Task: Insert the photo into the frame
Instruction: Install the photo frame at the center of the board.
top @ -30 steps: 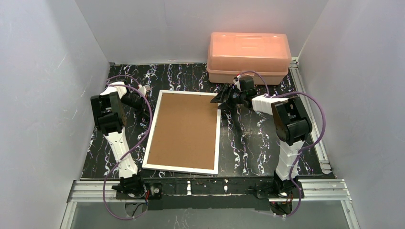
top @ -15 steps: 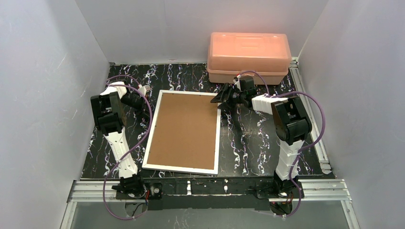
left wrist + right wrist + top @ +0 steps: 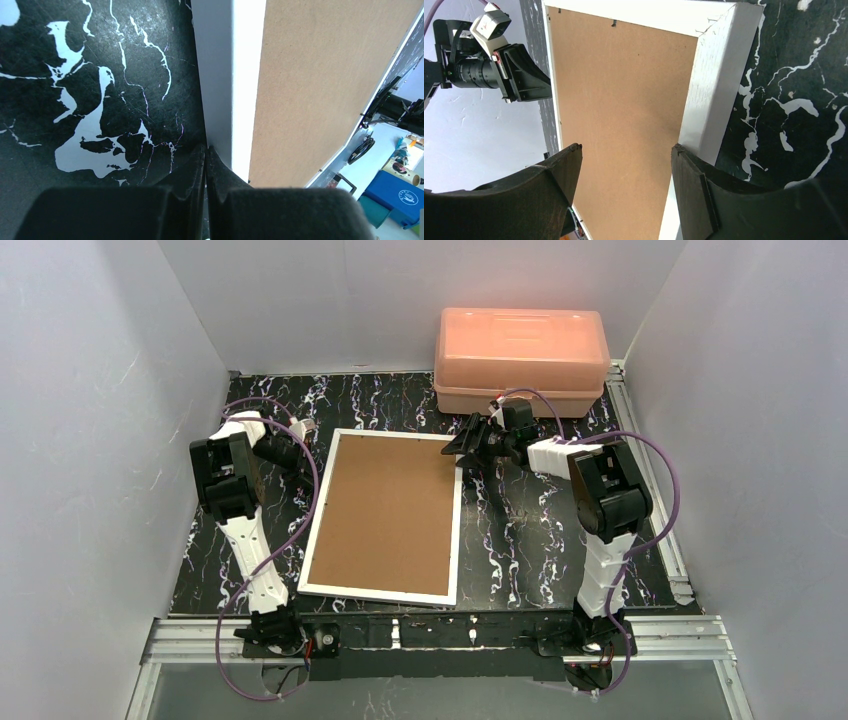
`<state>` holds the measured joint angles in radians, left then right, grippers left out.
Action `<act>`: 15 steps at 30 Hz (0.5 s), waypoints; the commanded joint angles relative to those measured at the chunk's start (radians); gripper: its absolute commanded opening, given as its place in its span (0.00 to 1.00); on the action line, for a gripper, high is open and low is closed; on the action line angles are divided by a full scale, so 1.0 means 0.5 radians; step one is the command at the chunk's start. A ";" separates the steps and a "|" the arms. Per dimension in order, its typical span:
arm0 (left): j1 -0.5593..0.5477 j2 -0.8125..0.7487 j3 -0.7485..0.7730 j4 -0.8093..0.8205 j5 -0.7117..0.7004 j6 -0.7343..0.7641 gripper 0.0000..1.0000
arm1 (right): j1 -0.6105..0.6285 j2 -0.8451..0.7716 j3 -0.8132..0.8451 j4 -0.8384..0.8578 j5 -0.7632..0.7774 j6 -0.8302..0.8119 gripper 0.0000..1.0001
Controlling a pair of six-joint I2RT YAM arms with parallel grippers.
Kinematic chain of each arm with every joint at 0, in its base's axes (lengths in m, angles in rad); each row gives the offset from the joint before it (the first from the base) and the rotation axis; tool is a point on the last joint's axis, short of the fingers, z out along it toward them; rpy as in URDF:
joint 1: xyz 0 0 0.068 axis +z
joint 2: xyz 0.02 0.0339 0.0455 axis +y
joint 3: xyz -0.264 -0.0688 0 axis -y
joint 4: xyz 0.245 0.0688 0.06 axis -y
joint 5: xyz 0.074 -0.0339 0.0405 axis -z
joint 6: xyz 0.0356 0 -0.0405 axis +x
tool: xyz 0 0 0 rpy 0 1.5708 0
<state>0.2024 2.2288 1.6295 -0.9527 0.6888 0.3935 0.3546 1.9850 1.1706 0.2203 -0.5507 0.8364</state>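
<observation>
Straddling the far right corner of the frame (image 3: 385, 515), my right pincer (image 3: 624, 150) hangs wide, likely to grip it. My left pincer (image 3: 206, 155), pressed shut, braces the opposite edge. Frame lies board-side up on the counter (image 3: 520, 530); the photo is nowhere visible.

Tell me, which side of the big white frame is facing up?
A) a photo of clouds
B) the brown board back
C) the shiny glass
B: the frame lies flat on the table with plain brown board across its upper face and only the white edge around it.
</observation>
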 commanded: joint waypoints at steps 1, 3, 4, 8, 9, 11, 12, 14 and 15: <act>-0.043 -0.055 -0.030 -0.017 -0.030 0.053 0.00 | 0.013 0.091 0.035 -0.023 0.084 -0.035 0.74; -0.043 -0.056 -0.028 -0.018 -0.030 0.056 0.00 | 0.015 0.109 0.052 -0.026 0.082 -0.033 0.74; -0.042 -0.058 -0.030 -0.018 -0.026 0.059 0.00 | 0.017 0.114 0.056 -0.024 0.080 -0.029 0.74; -0.043 -0.055 -0.027 -0.021 -0.025 0.065 0.00 | 0.031 0.129 0.065 -0.017 0.075 -0.025 0.73; -0.043 -0.052 -0.023 -0.024 -0.025 0.065 0.00 | 0.035 0.133 0.064 -0.017 0.075 -0.025 0.73; -0.043 -0.049 -0.022 -0.028 -0.019 0.069 0.00 | 0.042 0.142 0.062 -0.010 0.073 -0.021 0.73; -0.043 -0.046 -0.023 -0.029 -0.018 0.074 0.00 | 0.045 0.146 0.061 -0.007 0.075 -0.018 0.73; -0.042 -0.042 -0.020 -0.030 -0.020 0.077 0.00 | 0.054 0.160 0.061 0.011 0.066 -0.003 0.73; -0.043 -0.040 -0.022 -0.030 -0.020 0.080 0.00 | 0.055 0.168 0.063 0.014 0.067 -0.001 0.73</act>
<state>0.2024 2.2292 1.6299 -0.9543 0.6914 0.4046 0.3553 2.0060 1.1896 0.2359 -0.5545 0.8440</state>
